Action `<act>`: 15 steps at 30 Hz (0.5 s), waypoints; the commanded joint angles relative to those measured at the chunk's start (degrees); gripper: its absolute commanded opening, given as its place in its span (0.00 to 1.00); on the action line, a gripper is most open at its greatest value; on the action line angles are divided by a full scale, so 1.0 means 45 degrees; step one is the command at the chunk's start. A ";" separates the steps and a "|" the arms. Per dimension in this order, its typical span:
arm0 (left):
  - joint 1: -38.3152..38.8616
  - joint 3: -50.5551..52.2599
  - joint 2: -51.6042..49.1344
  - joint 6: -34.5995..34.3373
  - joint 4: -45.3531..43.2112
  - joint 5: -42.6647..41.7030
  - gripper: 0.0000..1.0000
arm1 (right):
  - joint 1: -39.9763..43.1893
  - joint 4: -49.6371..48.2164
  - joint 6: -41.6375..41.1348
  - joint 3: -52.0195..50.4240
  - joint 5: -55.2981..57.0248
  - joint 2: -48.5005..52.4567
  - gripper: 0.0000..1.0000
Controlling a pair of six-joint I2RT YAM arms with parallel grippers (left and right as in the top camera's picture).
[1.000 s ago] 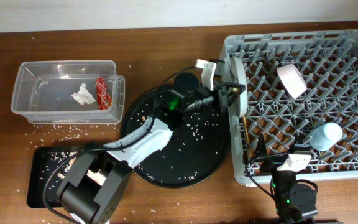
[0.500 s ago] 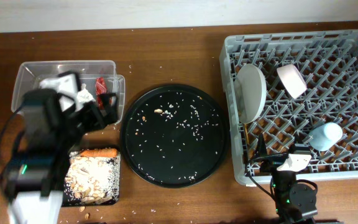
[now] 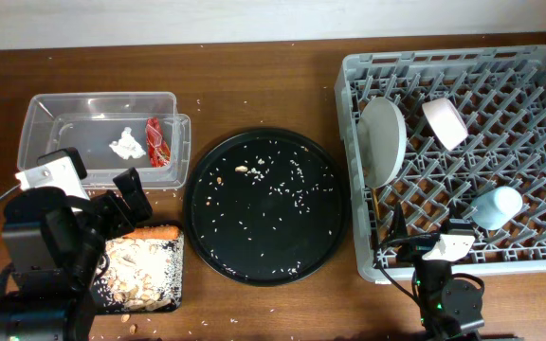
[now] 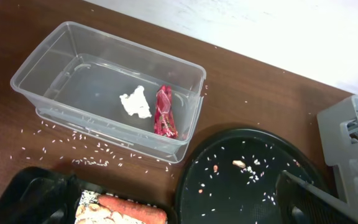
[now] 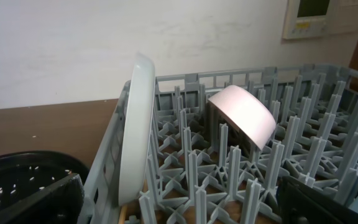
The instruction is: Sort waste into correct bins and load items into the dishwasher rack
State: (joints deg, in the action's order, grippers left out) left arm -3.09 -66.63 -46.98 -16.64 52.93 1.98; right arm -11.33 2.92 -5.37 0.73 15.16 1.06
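The grey dishwasher rack (image 3: 538,57) holds the pale dish (image 3: 384,142) on edge at its left side, a white bowl (image 3: 444,121), a light blue cup (image 3: 496,206) and chopsticks (image 3: 375,204). The clear container (image 3: 45,118) contains a white tissue (image 3: 126,147) and a red wrapper (image 3: 157,140). The carrot (image 3: 150,232) and food scraps (image 3: 140,275) lie in the shallow black tray (image 3: 180,275). My left gripper (image 3: 121,194) hovers open above that tray, with the carrot (image 4: 129,210) below its empty jaws. My right gripper (image 5: 185,211) is open at the rack's front edge, facing the dish (image 5: 135,124) and the bowl (image 5: 244,118).
A large round black tray (image 3: 268,204) dotted with rice grains sits between the bins and the rack. Loose rice lies on the wooden table (image 3: 254,85) around the clear container. A white wall runs along the far edge.
My left gripper has opened and let go of the dish, which now stands in the rack. The left arm swung back to the front left, above the shallow black tray. The right arm stayed still.
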 commanded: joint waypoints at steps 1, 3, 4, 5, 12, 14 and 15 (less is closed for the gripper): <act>-0.0063 0.0044 0.0282 0.0204 0.0539 0.0189 0.99 | 0.0034 0.0053 0.0058 -0.0092 0.0019 -0.0073 0.98; -0.0063 0.0612 0.1107 0.0209 0.0379 0.0957 0.99 | 0.0034 0.0053 0.0058 -0.0092 0.0019 -0.0073 0.98; 0.0005 0.1705 0.2025 0.0214 -0.0641 0.1010 0.99 | 0.0034 0.0053 0.0058 -0.0092 0.0019 -0.0073 0.98; 0.0078 0.2404 0.2628 0.0233 -0.1370 0.1010 0.99 | 0.0034 0.0053 0.0058 -0.0092 0.0019 -0.0073 0.98; 0.0559 1.0598 0.9287 0.0355 -0.7096 0.0612 0.99 | 0.0034 0.0053 0.0058 -0.0092 0.0019 -0.0073 0.98; 0.1001 1.2075 1.0389 0.0345 -0.7451 0.0617 1.00 | 0.0034 0.0053 0.0058 -0.0092 0.0019 -0.0073 0.98; 0.1103 1.2492 1.0370 0.0350 -0.7854 0.0661 0.99 | 0.0034 0.0053 0.0058 -0.0092 0.0019 -0.0073 0.98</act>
State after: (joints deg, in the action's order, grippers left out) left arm 0.34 -15.44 -2.85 -15.99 19.70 5.34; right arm -11.33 2.92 -5.34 0.73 15.16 0.95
